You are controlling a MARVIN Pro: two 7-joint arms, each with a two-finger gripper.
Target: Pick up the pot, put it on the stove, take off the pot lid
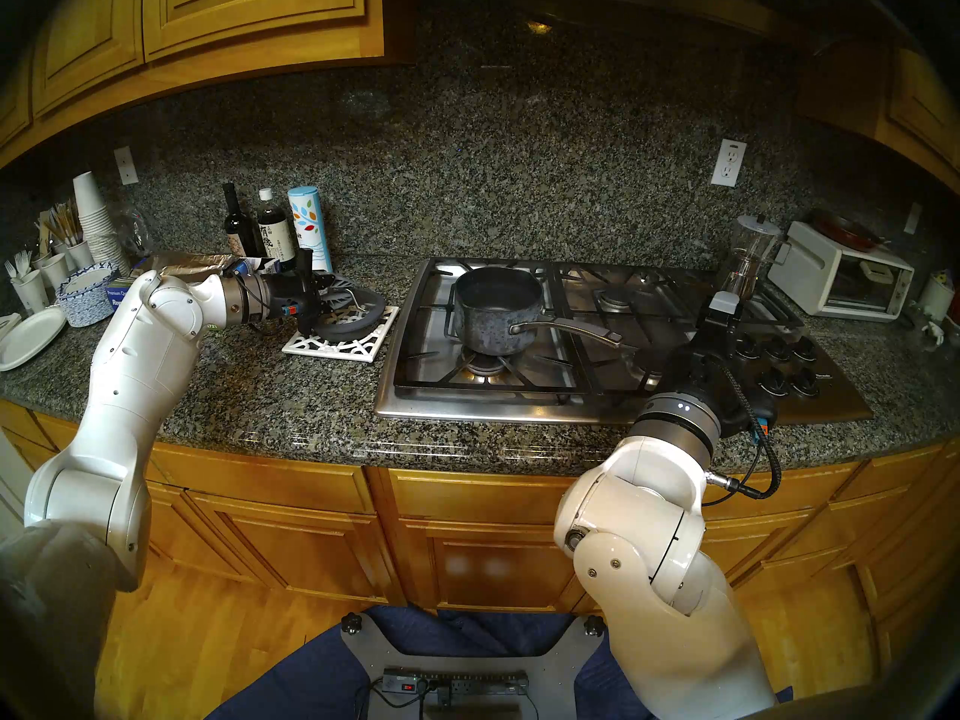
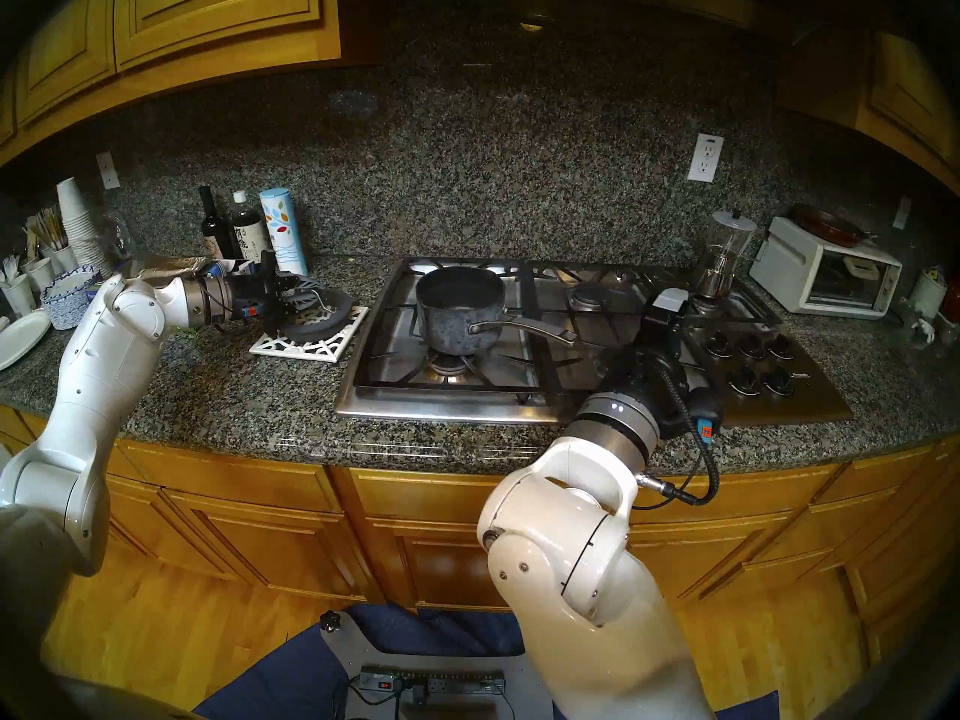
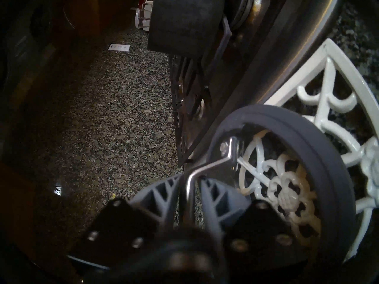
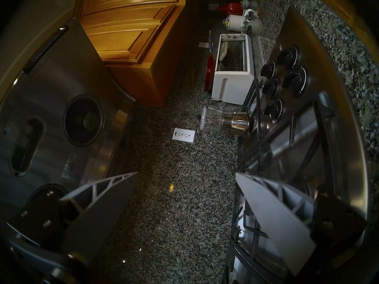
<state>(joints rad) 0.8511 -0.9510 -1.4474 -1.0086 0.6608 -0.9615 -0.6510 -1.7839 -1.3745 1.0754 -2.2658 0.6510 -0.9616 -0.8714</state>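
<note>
The pot (image 1: pixel 496 308) sits uncovered on the stove (image 1: pixel 597 391), on the front left burner grate, its long handle pointing right toward the knobs (image 1: pixel 779 360). Its inside looks dark and I cannot tell what, if anything, is in it.

The lid (image 1: pixel 358 321) is off to the left of the stove, lying tilted on a white trivet (image 1: pixel 337 342) on the granite surface (image 1: pixel 260 407); its near edge rests on the trivet while the far side is raised a little. The left hand (image 3: pixel 189 187) is closed tight on the lid's silver loop handle (image 3: pixel 209 166), the two grey fingers (image 3: pixel 162 193) pinching the bar between them. Through the glass of the lid the trivet's white pattern shows clearly.

The right hand (image 4: pixel 186 185) hangs in front of the stove's right side, near the knobs, its fingers (image 4: pixel 272 207) spread wide with nothing between them. Beyond it stand a glass coffee maker (image 4: pixel 223 120) on the back burner and a white toaster oven (image 4: pixel 233 68) on the surface. Bottles (image 1: pixel 260 225) and paper cups (image 1: pixel 93 215) crowd the far left.
</note>
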